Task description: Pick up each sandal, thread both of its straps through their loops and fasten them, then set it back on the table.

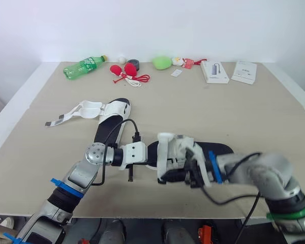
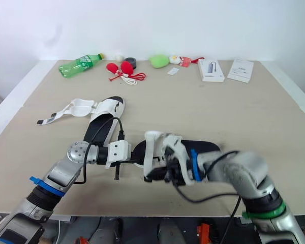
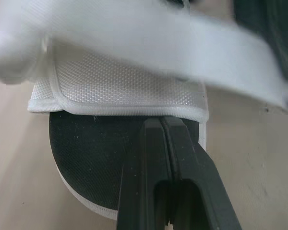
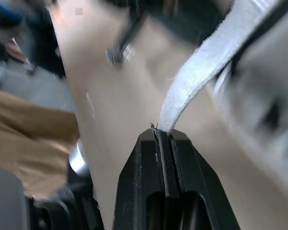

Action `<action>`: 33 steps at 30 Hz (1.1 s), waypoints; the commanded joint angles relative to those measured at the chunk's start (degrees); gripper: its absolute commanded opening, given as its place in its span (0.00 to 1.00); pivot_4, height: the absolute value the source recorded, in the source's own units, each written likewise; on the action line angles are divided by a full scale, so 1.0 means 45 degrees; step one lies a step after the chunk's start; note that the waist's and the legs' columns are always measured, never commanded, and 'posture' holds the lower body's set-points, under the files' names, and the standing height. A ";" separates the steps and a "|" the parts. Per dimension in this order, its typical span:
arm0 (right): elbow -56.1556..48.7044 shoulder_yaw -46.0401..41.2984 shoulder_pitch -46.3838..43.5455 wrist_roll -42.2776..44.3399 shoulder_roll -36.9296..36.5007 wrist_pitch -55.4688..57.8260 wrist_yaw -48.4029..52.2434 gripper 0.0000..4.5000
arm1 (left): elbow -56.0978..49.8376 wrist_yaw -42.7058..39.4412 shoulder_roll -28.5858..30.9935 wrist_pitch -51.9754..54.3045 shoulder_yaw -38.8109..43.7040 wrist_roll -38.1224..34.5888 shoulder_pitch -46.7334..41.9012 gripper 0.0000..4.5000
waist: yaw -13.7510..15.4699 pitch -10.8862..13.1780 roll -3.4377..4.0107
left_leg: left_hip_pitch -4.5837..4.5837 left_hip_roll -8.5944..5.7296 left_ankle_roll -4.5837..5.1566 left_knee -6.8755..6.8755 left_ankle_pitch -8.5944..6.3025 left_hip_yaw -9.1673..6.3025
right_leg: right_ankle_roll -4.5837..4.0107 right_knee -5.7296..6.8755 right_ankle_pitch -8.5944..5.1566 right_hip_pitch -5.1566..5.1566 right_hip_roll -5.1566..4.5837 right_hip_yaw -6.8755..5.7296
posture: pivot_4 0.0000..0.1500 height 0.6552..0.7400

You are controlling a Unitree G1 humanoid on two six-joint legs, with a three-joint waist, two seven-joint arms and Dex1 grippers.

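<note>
Right gripper [image 4: 163,135] — pinching strap [image 4: 201,67], left gripper [image 3: 162,123] closed

Scene is looking like a test lab: bare wall [image 1: 152,25], plain table [image 1: 264,117], bottle [image 1: 84,66] and boxes [image 1: 214,71] lying loose across upper frame.

Plain white wall [image 1: 152,25] rising behind the worktop's far edge, bare from corner to corner. Out front, a wide tan worktop [image 1: 254,122], matte and flat. White rim [image 1: 15,114] down the left edge, the same again down the right. Faint seam [image 1: 51,108] crossing from the left edge. Soft, even light all over, casting only pale, short shadows.
</note>
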 commanded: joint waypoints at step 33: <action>0.2808 0.0508 -0.2764 -0.2192 -0.0557 0.1169 0.2601 0.00 | 0.0698 -0.0333 -0.0070 0.0235 -0.0963 0.0577 0.0342 0.00 | 0.0126 -0.0012 -0.0016 | -0.0023 -0.0009 0.0009 0.0000 -0.0028 -0.0020 | -0.0027 -0.0002 -0.0037 -0.0005 -0.0010 -0.0033 | 1.00 1.00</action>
